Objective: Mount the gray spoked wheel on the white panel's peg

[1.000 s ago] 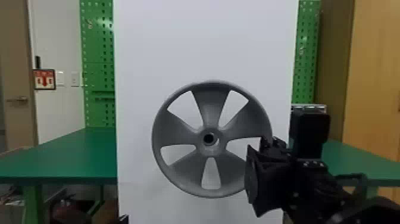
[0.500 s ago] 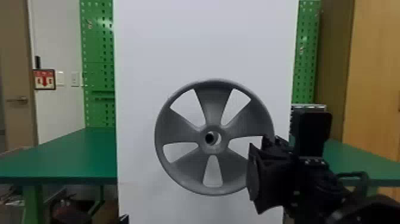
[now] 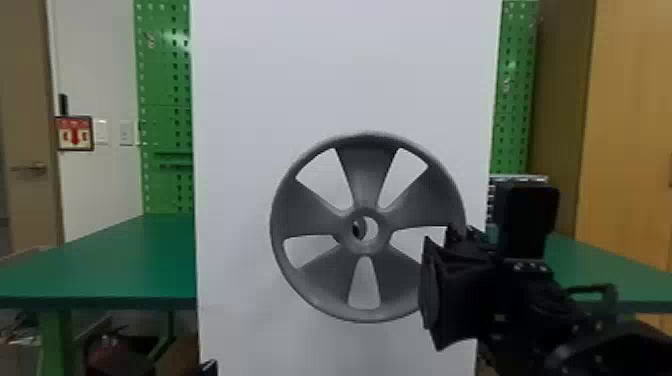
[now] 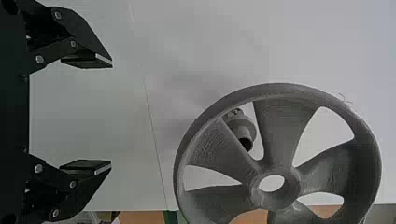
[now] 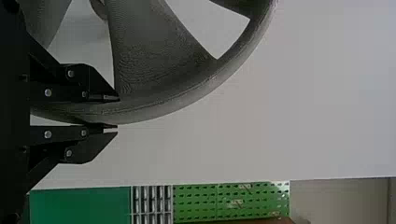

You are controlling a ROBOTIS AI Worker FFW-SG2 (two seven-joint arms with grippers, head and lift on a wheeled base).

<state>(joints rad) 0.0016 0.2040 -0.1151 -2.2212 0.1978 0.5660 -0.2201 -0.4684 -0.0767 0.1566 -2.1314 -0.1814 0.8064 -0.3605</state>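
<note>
At white panel (image 3: 345, 65), right gripper (image 5: 117, 113) clamped wheel (image 3: 365, 175) by rim (image 5: 180, 101); left gripper (image 4: 111, 114) stood open. Alignment judged in hand: peg (image 4: 241, 129) showed off-centre through hub (image 3: 366, 246), requiring centring, then push.

- Green table (image 3: 100, 265) — dark front edge, showing at left and right in the head view
- Gray slotted rack (image 5: 152, 198) — at its far side, right

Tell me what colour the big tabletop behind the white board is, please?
The tabletop is green, and it shows best in the head view.
</note>
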